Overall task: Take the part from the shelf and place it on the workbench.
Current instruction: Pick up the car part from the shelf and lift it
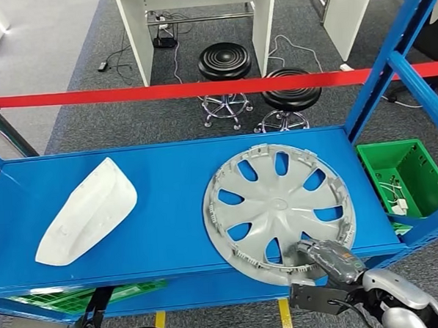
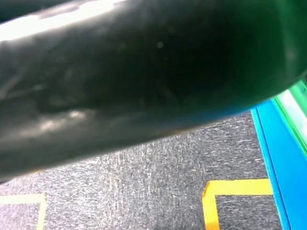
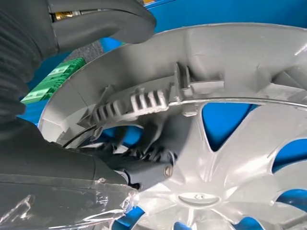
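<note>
A: What is lying on the blue shelf (image 1: 169,203), starting at its left end?

B: A white moulded cover (image 1: 88,210) is lying there, well apart from the grey wheel cover (image 1: 279,208) on the right.

A: Where is the wheel cover sitting?

B: It is lying flat, with its near rim overhanging the front edge.

A: What is the right hand (image 1: 328,262) doing?

B: It is gripping that rim, thumb (image 3: 105,21) on one face, fingers (image 3: 145,167) on the other. The left hand's state cannot be told.
</note>
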